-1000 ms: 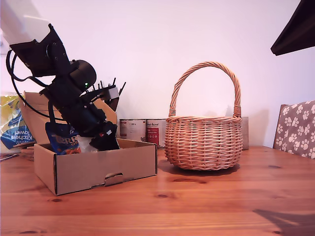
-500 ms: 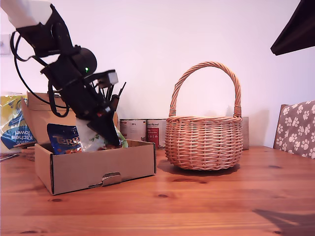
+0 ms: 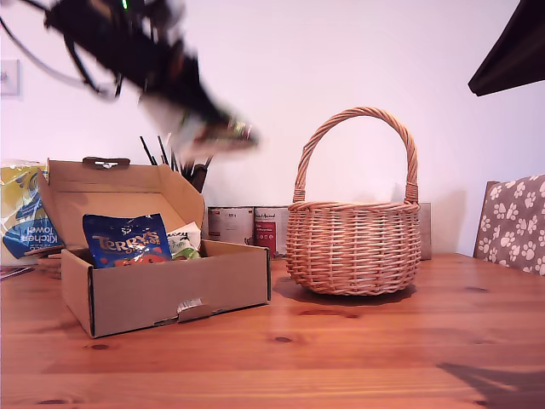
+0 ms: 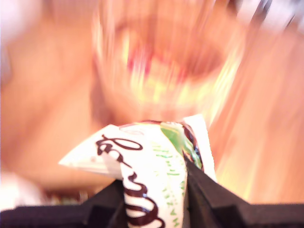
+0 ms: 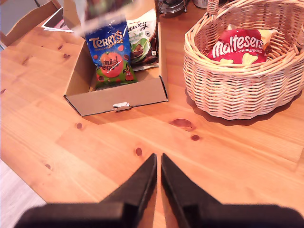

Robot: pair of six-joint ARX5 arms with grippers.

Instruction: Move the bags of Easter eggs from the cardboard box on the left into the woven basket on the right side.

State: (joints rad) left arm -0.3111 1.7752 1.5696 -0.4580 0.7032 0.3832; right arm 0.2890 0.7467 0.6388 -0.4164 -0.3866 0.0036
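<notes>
- Exterior view: my first gripper (image 3: 223, 129) is hanging blurred in the air between the cardboard box (image 3: 174, 290) and the woven basket (image 3: 353, 247), above both, carrying a white and green bag (image 3: 213, 132). The jaws themselves are too smeared here to read.
- Exterior view: the box is sitting lid-up at the exterior view's left, holding a dark blue Terry's bag (image 3: 128, 240) standing upright and a second white bag (image 3: 185, 240) just beside it. The basket's inside is hidden behind its wall in this view.
- First wrist view: the jaws are pinching the white and green bag (image 4: 152, 175) by one end, with most of the pouch sticking out beyond the tips. Everything past it is motion-blurred.
- Second wrist view: my second gripper (image 5: 158, 164) is hovering over bare table (image 5: 228, 161) with its tips pressed almost together, gripping nothing.
- Second wrist view: the basket (image 5: 237, 90) is already holding a red Maltesers pouch (image 5: 237, 47), with a pale yellowish pack partly showing behind it.
- Judged progress: one bag is being carried and not yet delivered, and two are waiting in the box. The task appears to be somewhere in its middle.
</notes>
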